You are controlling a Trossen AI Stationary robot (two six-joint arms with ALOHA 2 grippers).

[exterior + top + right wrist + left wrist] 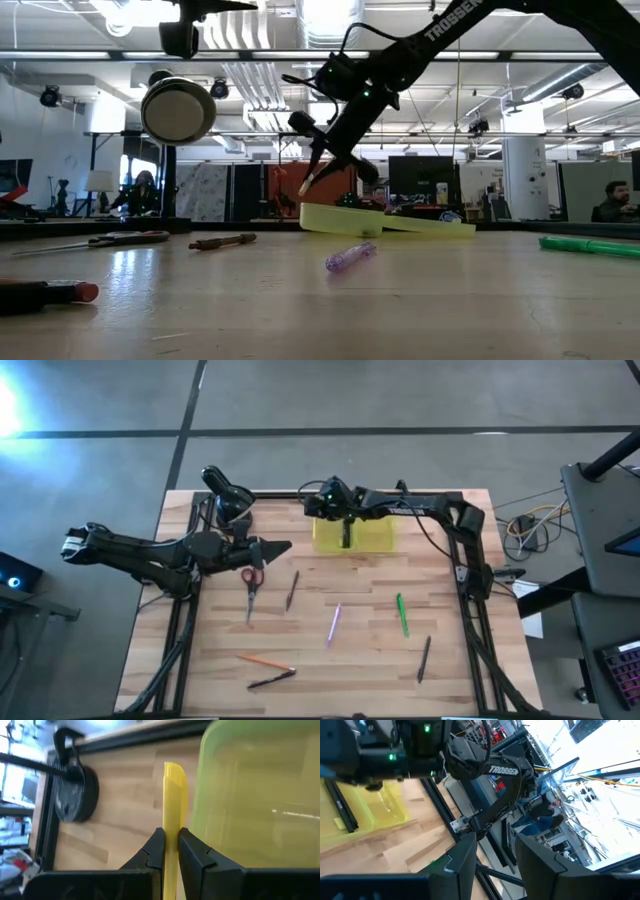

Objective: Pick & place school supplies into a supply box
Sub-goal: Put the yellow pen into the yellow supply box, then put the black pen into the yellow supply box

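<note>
Right end effector (171,851) hangs over the supply box (368,536) at 12 o'clock on the worktop (440,680), fingers clamped on a yellow pencil (173,800) just beside the box's edge. In the low view the pencil tip points down, not yet in the box. A black pen (346,534) already lies inside the box.

Left end effector (272,548) hovers at 10 o'clock, fingers apart and holding nothing, high above the worktop near the red-handled scissors (250,586).

Loose on the worktop: brown pencil (292,589) near centre, pink pen (334,623) at centre, green pen (402,614) at 4 o'clock, black pen by the right edge (424,658) at 5 o'clock, orange pencil (264,660) and another black pen (272,679) at 7 o'clock. Black desk lamp (236,512) sits at 11 o'clock.
</note>
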